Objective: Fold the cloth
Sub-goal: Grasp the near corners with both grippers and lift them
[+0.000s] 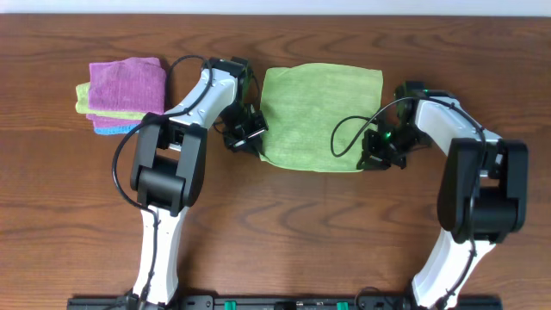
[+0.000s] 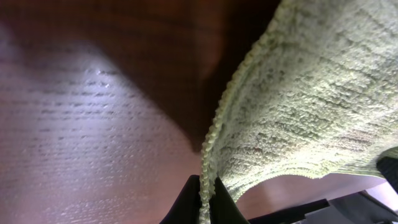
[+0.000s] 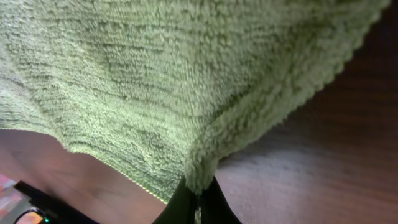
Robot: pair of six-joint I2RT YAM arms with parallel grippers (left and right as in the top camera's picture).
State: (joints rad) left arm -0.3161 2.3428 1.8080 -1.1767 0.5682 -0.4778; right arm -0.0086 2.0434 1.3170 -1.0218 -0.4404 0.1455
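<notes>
Nearest each wrist camera, at 6 o'clock: left gripper [image 2: 205, 205] clenched on the beaded hem of the green cloth [image 2: 311, 93], right gripper [image 3: 198, 202] pinched tight on a bunched corner of the same cloth, with fabric there lifted a little off the brown wooden table [image 2: 74, 124]. From overhead, grasped at its two near corners, left gripper at 7 o'clock and right gripper at 5 o'clock, otherwise spread flat around the middle of the table toward the far edge. Farther off at 9 o'clock from the green cloth, well apart: a stack of folded cloths [image 1: 120, 96], purple on top.
</notes>
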